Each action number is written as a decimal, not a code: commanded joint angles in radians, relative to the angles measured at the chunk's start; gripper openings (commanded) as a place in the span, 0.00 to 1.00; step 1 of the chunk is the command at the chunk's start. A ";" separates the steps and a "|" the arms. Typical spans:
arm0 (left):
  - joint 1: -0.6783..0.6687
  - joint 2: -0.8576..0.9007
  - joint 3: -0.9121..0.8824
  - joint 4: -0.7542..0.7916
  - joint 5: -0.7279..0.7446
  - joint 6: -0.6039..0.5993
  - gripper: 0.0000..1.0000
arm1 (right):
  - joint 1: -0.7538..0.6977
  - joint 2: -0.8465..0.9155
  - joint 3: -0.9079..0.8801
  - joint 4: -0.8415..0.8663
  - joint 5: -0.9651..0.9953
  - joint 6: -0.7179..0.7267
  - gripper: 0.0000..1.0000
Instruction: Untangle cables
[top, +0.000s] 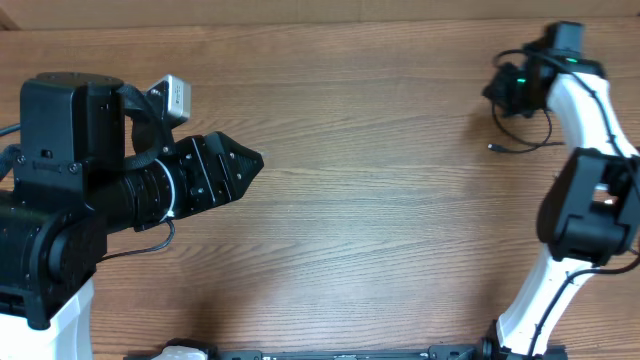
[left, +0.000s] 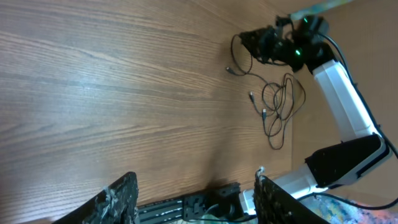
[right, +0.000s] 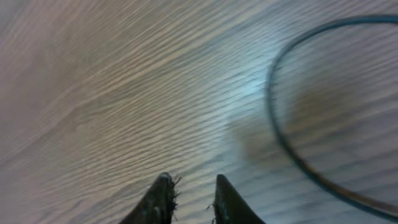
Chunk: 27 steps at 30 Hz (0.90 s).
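Note:
The cables (left: 278, 102) are thin black cords in a loose tangle on the wooden table, with small plug ends pointing left. In the overhead view only one loop and a plug end (top: 494, 148) show, at the far right. My right gripper (top: 497, 92) is low over the table beside the tangle. In the right wrist view its fingertips (right: 191, 193) stand a little apart with nothing between them, and a cord arc (right: 273, 124) curves to their right. My left gripper (left: 196, 190) is partly open and empty, far from the cables, at the table's left (top: 250, 160).
A black rail (top: 350, 354) runs along the table's front edge, with a white object (top: 185, 350) beside it. The right arm's white links (left: 339, 99) rise just right of the tangle. The left arm's bulky black body (top: 60, 200) fills the left side.

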 joint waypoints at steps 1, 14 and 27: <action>0.002 0.001 -0.001 -0.002 -0.009 0.054 0.59 | 0.040 -0.018 0.015 0.018 0.201 -0.006 0.16; 0.002 0.001 -0.001 -0.002 -0.008 0.070 0.58 | 0.066 0.057 0.015 0.050 0.272 -0.010 0.04; 0.002 0.001 -0.001 -0.002 -0.002 0.060 0.58 | 0.053 0.131 0.015 0.084 0.274 -0.010 0.04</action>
